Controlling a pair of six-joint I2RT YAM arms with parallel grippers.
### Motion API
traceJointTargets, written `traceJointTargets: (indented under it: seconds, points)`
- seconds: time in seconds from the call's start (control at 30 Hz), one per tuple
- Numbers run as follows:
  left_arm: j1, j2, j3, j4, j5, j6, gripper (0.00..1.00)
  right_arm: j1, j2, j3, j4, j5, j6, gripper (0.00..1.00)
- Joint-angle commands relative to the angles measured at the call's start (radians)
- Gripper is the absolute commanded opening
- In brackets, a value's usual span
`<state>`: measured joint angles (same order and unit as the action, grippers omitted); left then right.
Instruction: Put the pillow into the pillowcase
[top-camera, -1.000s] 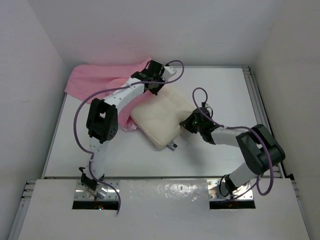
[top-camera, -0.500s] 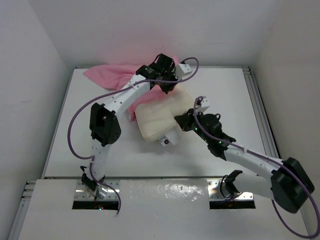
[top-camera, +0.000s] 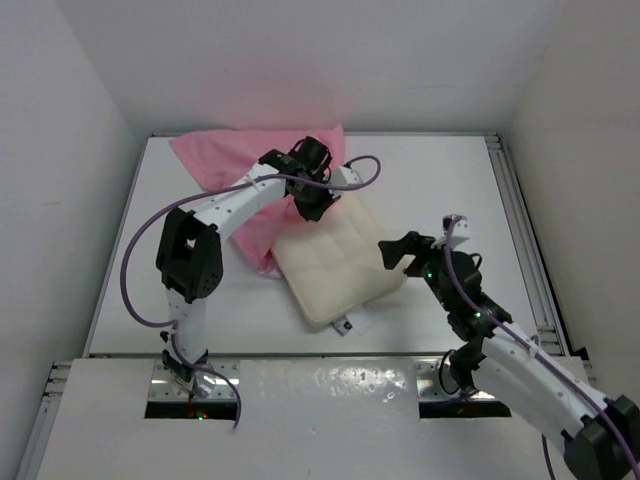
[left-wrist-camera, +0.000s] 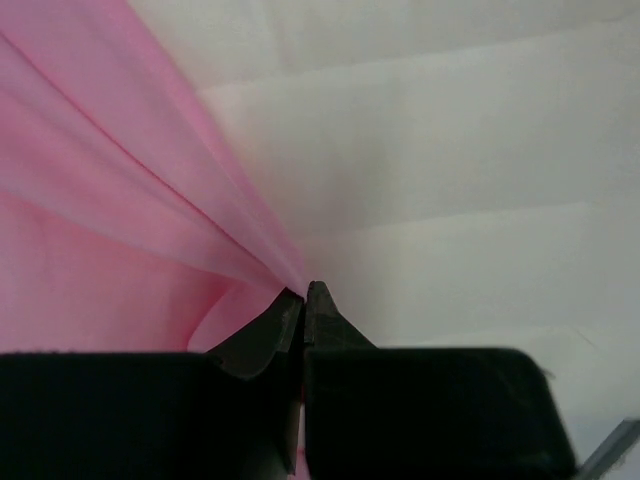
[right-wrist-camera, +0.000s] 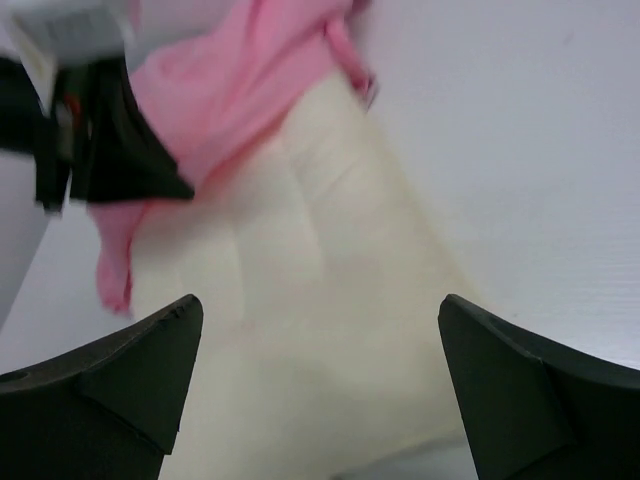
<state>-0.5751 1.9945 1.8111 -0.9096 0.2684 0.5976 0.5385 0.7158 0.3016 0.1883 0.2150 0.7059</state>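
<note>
the right gripper (top-camera: 396, 250) hangs toward the near right of the table (top-camera: 450, 180), fingers spread wide and holding nothing, just beside the right corner of the pillow (top-camera: 335, 258). the cream pillow lies askew at mid-worktop, most of it bare. a small white tag (top-camera: 343, 325) sticks out at its near corner; any print on it is too small to read. at the pillow's far end the left gripper (left-wrist-camera: 301, 293) has its fingers pinched tight on a fold of the pink pillowcase (top-camera: 225, 160). that cloth overlaps the pillow's far end, trails down its left side and spreads toward the far left corner.
</note>
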Motion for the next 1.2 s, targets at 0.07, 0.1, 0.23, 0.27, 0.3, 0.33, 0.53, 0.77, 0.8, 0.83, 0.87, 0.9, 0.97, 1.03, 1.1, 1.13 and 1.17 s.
traceJointTargets:
  seconds: [0.07,0.1,0.23,0.27,0.3,0.33,0.53,0.77,0.8,0.83,0.87,0.9,0.97,1.03,1.1,1.13,1.17]
  points:
    - [-0.022,-0.08,-0.117,-0.023,0.008,0.03,0.01,-0.061,-0.073,0.011,-0.13,0.152,-0.014,0.99]
    - [-0.02,-0.1,-0.131,-0.023,0.012,0.03,0.01,-0.067,-0.043,0.034,-0.131,0.12,-0.035,0.99]
    - [-0.009,-0.171,-0.211,-0.023,0.012,0.062,0.02,-0.104,0.278,0.197,-0.168,-0.158,-0.175,0.99]
    - [-0.005,-0.196,-0.223,-0.029,0.008,0.068,0.04,-0.123,0.337,0.27,-0.184,-0.21,-0.181,0.99]
    - [-0.003,-0.212,-0.24,-0.032,-0.003,0.071,0.07,-0.133,0.391,0.299,-0.211,-0.333,-0.186,0.99]
    - [-0.002,-0.223,-0.248,-0.031,-0.005,0.073,0.12,-0.14,0.436,0.316,-0.207,-0.389,-0.177,0.99]
    - [-0.07,-0.231,-0.234,0.112,-0.075,-0.001,0.56,-0.155,0.651,0.265,0.091,-0.562,-0.048,0.98]
    - [-0.112,-0.071,-0.154,0.399,-0.21,-0.142,0.67,-0.17,0.821,0.194,0.299,-0.641,0.087,0.94]
    - [-0.112,-0.053,-0.142,0.419,-0.242,-0.154,0.67,-0.169,0.824,0.177,0.33,-0.647,0.133,0.94]
    - [-0.111,-0.037,-0.125,0.455,-0.264,-0.165,0.68,-0.169,0.826,0.135,0.397,-0.652,0.153,0.93]
    - [-0.109,-0.007,-0.113,0.468,-0.314,-0.17,0.68,-0.17,0.826,0.116,0.434,-0.651,0.176,0.92]
    - [-0.108,0.013,-0.104,0.478,-0.333,-0.176,0.68,-0.163,0.826,0.094,0.466,-0.652,0.214,0.92]
    - [-0.108,0.065,-0.069,0.492,-0.407,-0.196,0.68,-0.157,0.827,0.056,0.516,-0.651,0.237,0.91]
    - [-0.104,0.108,-0.052,0.498,-0.454,-0.205,0.68,-0.14,0.83,0.042,0.517,-0.648,0.245,0.91]
    - [-0.103,0.13,-0.045,0.512,-0.48,-0.213,0.67,-0.127,0.84,0.03,0.528,-0.64,0.26,0.91]
    - [-0.103,0.153,-0.042,0.511,-0.48,-0.213,0.66,-0.123,0.843,0.024,0.552,-0.637,0.268,0.9]
    - [-0.106,0.164,-0.029,0.5,-0.474,-0.21,0.63,-0.121,0.846,0.019,0.563,-0.635,0.286,0.83]
